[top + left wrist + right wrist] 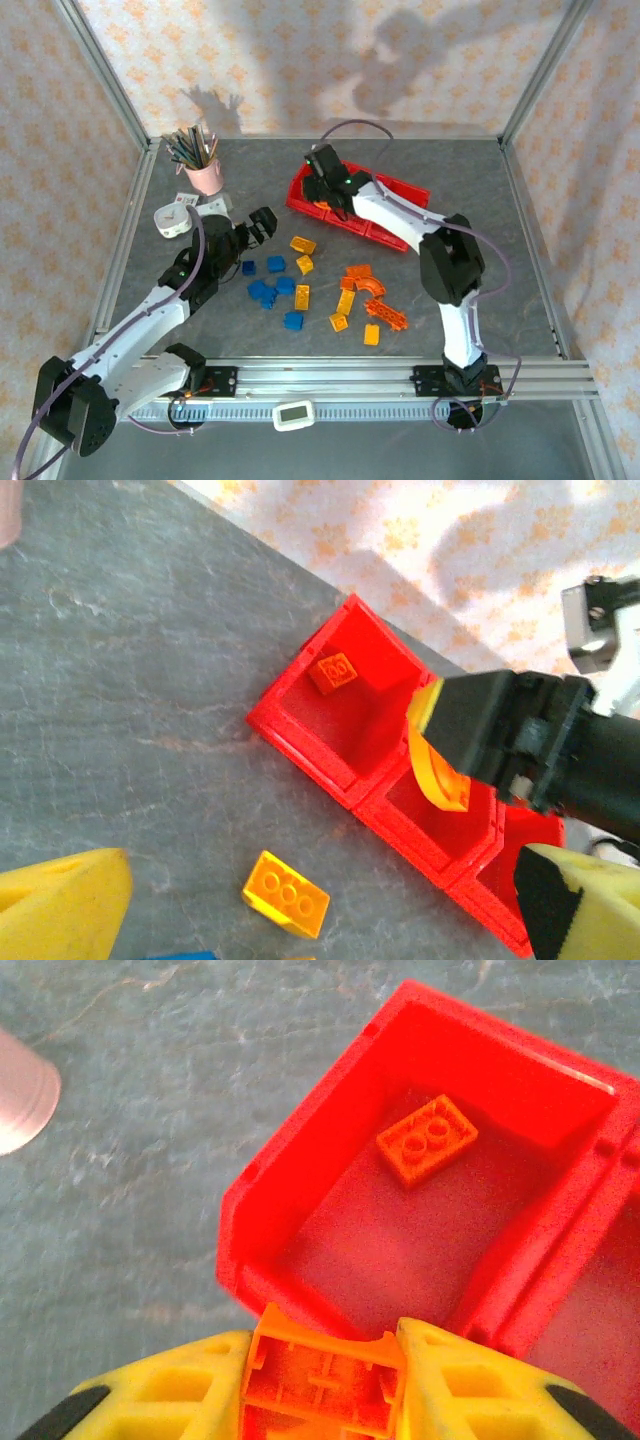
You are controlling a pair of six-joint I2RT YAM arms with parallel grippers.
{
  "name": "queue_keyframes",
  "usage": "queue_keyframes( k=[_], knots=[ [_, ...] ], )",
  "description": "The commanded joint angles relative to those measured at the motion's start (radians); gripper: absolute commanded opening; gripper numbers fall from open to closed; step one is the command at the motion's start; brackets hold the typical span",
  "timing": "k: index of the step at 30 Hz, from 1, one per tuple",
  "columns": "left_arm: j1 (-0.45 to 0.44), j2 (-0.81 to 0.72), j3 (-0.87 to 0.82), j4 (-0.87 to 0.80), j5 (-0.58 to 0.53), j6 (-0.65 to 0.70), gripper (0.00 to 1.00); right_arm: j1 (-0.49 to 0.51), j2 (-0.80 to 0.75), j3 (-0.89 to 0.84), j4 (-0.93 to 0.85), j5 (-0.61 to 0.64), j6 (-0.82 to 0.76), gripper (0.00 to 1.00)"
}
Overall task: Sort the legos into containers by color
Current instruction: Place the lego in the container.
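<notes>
Three red bins (405, 190) joined in one row sit toward the far side of the desk (250, 180), right of ctr. We see the right claw (325, 1352) clamped on an orange brick (318, 1398), w/ its yellow fingers (480, 1400) pressing on both sides. That brick is held in the air over the near rim of the end bin (280, 1190), i.e. the one at the row's left end, closest to the pink cup (206, 178). One flat orange piece (427, 1140), hollow side up, lies on that bin's floor near the far wall. As for the other two bins, we can't tell what's inside them.

The left claw (262, 225) is spread wide w/ nothing btw its fingers. It hangs over the desk just left of the loose pile, well apart from the bins.

Most bricks lie loose on the desk btw the arm bases & the bins. The blue bricks (275, 290) are bunched on the left and the yellow bricks (302, 296) sit in the middle. The deeper orange bricks (357, 271) are on the right, incl. a curved one (372, 285) & a long one w/ holes (385, 314). In the left wrist view, one yellow brick w/ three hollow tubes showing lies on the desk near the end bin, apart from its wall. The pink cup holds pencils (190, 148) & stands at the far left, well apart from the bins.
</notes>
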Motion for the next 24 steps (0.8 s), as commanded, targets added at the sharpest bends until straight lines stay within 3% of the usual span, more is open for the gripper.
queue_keyframes(
  k=[1, 7, 12, 14, 18, 24],
  knots=[
    [0.021, 0.026, 0.043, 0.006, 0.016, 0.029, 0.99, -0.015, 0.101, 0.110, -0.028, 0.054, 0.006, 0.35],
    [0.031, 0.068, 0.058, 0.036, 0.039, 0.027, 0.99, -0.042, 0.228, 0.282, -0.029, 0.052, 0.007, 0.36],
    [0.035, 0.087, 0.067, 0.042, 0.050, 0.029, 0.99, -0.048, 0.273, 0.367, -0.059, 0.044, -0.008, 0.56],
    [0.035, 0.088, 0.069, 0.042, 0.055, 0.030, 0.99, -0.048, 0.254, 0.365, -0.071, 0.036, -0.009, 0.59],
    [0.035, 0.084, 0.073, 0.033, 0.075, 0.034, 0.99, -0.047, 0.140, 0.253, -0.055, 0.005, -0.003, 0.63],
    [0.032, 0.058, 0.040, 0.031, 0.145, 0.024, 0.99, -0.033, -0.145, -0.133, 0.024, -0.007, 0.028, 0.70]
  ],
)
